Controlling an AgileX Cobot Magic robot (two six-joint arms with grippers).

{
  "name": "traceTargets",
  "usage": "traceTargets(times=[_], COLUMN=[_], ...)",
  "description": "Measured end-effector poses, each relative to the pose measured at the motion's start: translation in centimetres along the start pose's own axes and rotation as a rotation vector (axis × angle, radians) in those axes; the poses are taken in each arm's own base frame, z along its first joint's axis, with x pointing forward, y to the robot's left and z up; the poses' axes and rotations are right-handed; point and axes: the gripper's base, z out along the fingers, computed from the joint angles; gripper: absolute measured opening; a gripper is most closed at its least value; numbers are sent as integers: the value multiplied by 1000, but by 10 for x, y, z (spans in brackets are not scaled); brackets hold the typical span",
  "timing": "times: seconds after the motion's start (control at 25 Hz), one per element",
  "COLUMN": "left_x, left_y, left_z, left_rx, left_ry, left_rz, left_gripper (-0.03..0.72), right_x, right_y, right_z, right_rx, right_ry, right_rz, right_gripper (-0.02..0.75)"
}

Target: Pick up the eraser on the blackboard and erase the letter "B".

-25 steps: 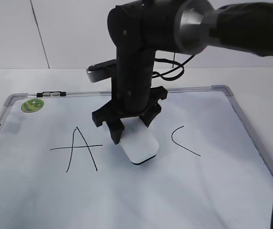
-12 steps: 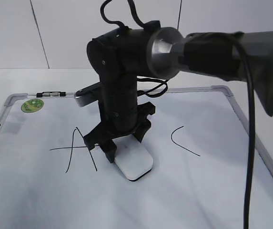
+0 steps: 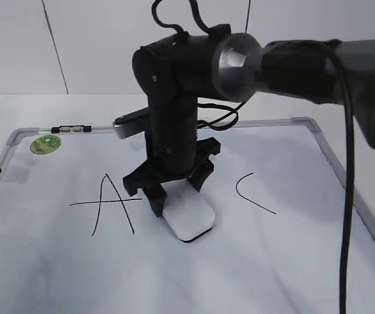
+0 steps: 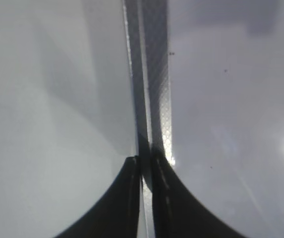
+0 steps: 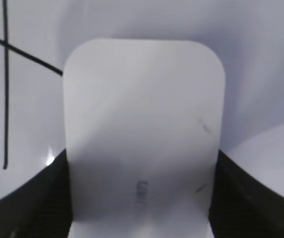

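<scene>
Our right gripper point(image 3: 177, 196) is clamped on the eraser point(image 3: 188, 218), one finger on each long side, as the right wrist view shows with the block point(image 5: 142, 134) filling the gap between the dark pads. The left gripper point(image 4: 144, 171) has its fingers pressed together on nothing, idle over the board's metal frame.

The eraser lies flat on the blackboard point(image 3: 292, 261) in the space between the "A" point(image 3: 105, 206) and the "C" point(image 3: 252, 194); seen from the right wrist, a stroke of the "A" point(image 5: 5, 84) sits at about ten o'clock from the block. We see no trace of the letter "B" anywhere, so we judge it either wiped away or hidden under the eraser.

We judge the eraser to be a light, stiff plastic shell, smooth and somewhat slippery, with a dark wiping face underneath. Holding it across the two long sides near the rear end looks right: it leaves the face flat and lets us press down evenly. Too light a squeeze could let it slide or twist.

At ten o'clock on the board sit a round green sticker point(image 3: 44, 144) and a small marker point(image 3: 71, 129).
</scene>
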Motion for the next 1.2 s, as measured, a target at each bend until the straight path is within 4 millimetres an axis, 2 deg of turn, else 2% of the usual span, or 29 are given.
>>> traceTargets(times=[0.24,0.32,0.76,0.96,1.2], left_x=[0,0,0,0,0], left_y=[0,0,-1,-1,-1], left_z=[0,0,0,0,0], left_rx=[3,5,6,6,6], left_ry=[-4,-4,-4,-4,-3], left_rz=[-2,-4,-4,-4,-4], left_gripper=[31,31,31,31,31], right_x=[-4,-4,-16,-17,-6], right_y=[-37,-42,-49,-62,-104], right_z=[2,1,-11,-36,-78], right_rx=[-9,-13,-54,-48,-36], right_ry=[-7,-8,-59,-127,-217], right_rz=[88,102,123,144,229], right_gripper=[548,548,548,547,548])
